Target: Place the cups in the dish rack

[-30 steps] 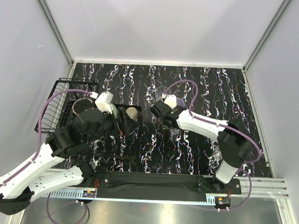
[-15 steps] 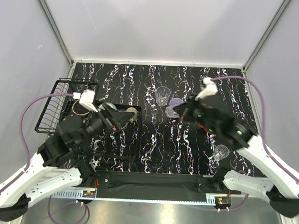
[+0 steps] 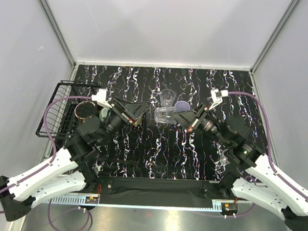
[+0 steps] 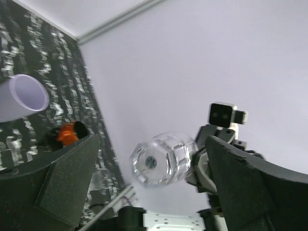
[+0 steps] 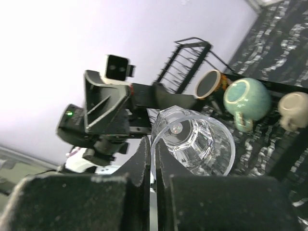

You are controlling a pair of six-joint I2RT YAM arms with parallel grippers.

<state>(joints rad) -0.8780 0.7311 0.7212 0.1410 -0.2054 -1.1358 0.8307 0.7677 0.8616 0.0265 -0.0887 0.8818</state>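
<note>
Clear and lying sideways in the air, the held glass (image 3: 163, 115) is pinched by its rim in our right end effector (image 5: 155, 159). Facing its base, our left end effector (image 3: 137, 114) gapes wide, holding nothing. We count three glasses. The second glass (image 3: 167, 97) and one lavender cup (image 3: 181, 106) are just beyond the right end effector. The third glass (image 3: 224, 158) is behind it. Behind the left end effector, the dish rack (image 3: 57, 98) carries three mugs: a teal mug (image 5: 246, 101), a copper-rimmed mug (image 5: 209, 84) and a beige mug (image 5: 293, 110).

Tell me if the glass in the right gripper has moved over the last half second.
Yes. The glass has shifted left, away from the lavender cup, toward the dish rack.
</note>
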